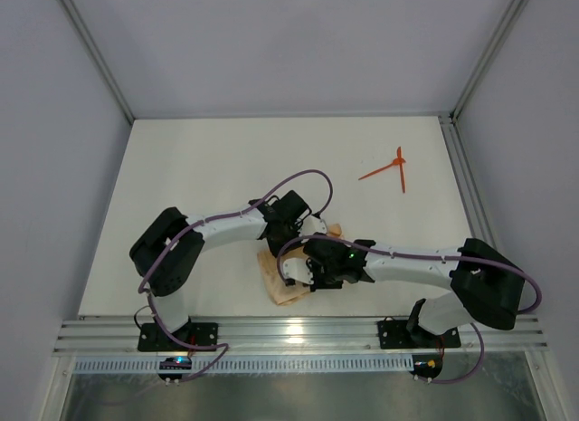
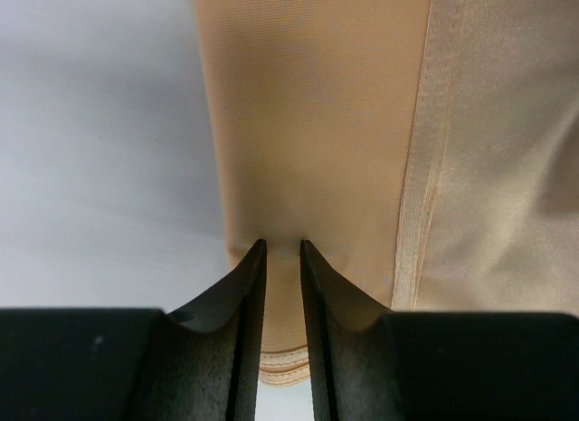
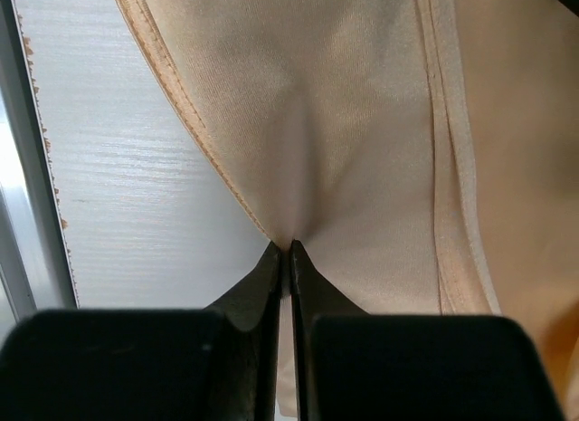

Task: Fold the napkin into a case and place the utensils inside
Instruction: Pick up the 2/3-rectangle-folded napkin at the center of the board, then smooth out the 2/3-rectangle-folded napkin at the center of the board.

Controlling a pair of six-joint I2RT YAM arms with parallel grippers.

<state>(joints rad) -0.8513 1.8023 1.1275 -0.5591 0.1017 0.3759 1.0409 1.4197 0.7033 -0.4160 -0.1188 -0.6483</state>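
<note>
Overhead: my arms hide most of napkin (image 1: 288, 292) near front edge of table (image 1: 226, 158); I see only its left part and a bit at upper right. Right end effector (image 3: 283, 244) clenched on napkin, cloth puckered at tips, shown by wrist view only. Left end effector (image 2: 282, 243): narrow gap, napkin hem inside; can't tell if gripping. Utensils (image 1: 391, 167) crossed, far right, well apart.
</note>
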